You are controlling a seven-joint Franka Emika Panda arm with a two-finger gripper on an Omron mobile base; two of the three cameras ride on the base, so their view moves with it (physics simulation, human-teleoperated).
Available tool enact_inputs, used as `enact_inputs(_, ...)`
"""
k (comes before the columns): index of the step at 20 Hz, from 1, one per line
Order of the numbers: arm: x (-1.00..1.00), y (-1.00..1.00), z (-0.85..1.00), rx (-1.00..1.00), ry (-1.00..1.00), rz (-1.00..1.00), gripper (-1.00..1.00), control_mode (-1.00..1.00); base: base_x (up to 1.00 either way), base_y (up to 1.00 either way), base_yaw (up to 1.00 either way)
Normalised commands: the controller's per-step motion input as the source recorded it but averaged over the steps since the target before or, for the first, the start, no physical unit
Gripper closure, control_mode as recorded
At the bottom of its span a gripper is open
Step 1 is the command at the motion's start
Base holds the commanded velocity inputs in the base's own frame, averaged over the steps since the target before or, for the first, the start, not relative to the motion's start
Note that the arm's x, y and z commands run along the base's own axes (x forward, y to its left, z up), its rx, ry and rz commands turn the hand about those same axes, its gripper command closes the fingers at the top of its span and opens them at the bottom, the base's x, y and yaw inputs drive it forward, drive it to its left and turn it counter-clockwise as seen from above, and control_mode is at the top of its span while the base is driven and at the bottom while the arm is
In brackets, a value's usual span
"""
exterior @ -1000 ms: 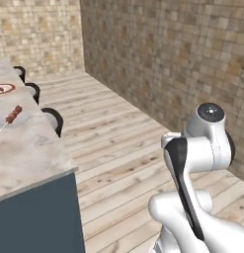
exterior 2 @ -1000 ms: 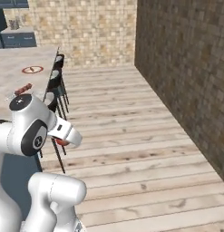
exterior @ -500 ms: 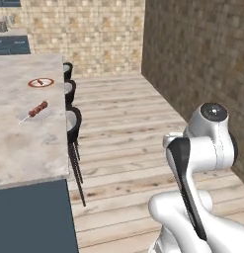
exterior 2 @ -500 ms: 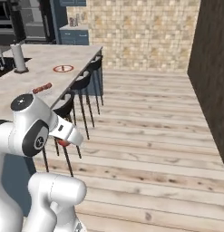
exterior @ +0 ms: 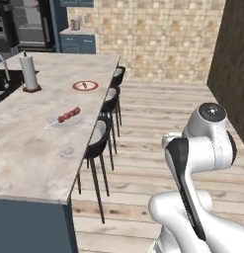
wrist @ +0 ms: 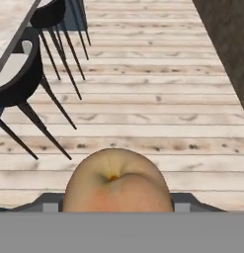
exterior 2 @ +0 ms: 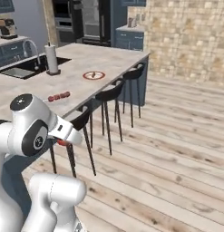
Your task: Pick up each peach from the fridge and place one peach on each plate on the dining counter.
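Note:
A peach (wrist: 116, 180), yellow-orange and round, sits big and close in the hand view, and my gripper (wrist: 116, 201) is shut on it over the plank floor. From the right base camera the gripper (exterior 2: 63, 142) hangs low beside the dining counter (exterior 2: 81, 61), with a red bit of the peach (exterior 2: 62, 143) under the hand. On the counter lies the white plate with the orange-red rim (exterior: 85, 85) (exterior 2: 94, 75), a small dark mark at its centre. A pale plate (exterior: 57, 124) lies nearer me under a brown-red skewer (exterior: 69, 115). The fridge (exterior 2: 92, 20) stands far behind the counter.
Black stools (exterior: 100, 139) (exterior 2: 109, 93) line the counter's near side, between me and the top. A paper towel roll (exterior: 28, 71) and a black sink (exterior 2: 20, 71) are at the far end. A dark wall (exterior: 232, 59) stands on the right, with open plank floor (exterior 2: 177, 149) between.
The whole picture has swung: the base has turned, so the counter, stools and fridge now sit further into view. The peach stays in the shut gripper.

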Motion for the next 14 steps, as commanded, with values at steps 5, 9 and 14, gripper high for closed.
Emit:
enact_inputs(5,0.00,0.00,0.00,0.00,0.00,0.00,1.00,1.00,0.60,-0.71,0.54)
enact_inputs(9,0.00,0.00,0.00,0.00,0.00,0.00,1.00,1.00,0.28,-0.76,0.54)
enact_inputs(14,0.00,0.00,0.00,0.00,0.00,0.00,1.00,1.00,0.25,-0.77,0.54)
